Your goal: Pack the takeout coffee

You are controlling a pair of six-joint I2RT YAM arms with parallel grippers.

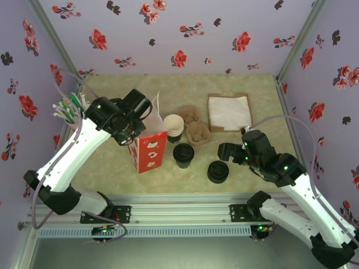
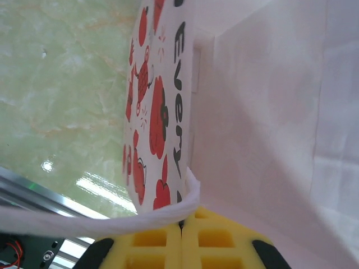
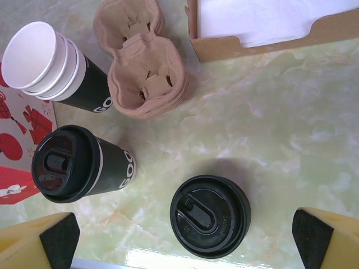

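Bag-hold step: left gripper (image 2: 180, 227) shut on nothing beside red-and-white paper bag (image 1: 150, 152) white handle (image 2: 140, 221); right gripper (image 1: 226, 151) released, next should reach left and grasp black-lidded cream-and-dark paper cup (image 1: 183, 154).

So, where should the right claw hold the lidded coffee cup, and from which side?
Probably across the dark wall under the lid of the lidded cup, coming from its right with the open right claw: it stands upright, the red bag close on its left, the cup stack behind.

Bright, even light, soft shadows, glare on the glossy table (image 2: 92, 188).
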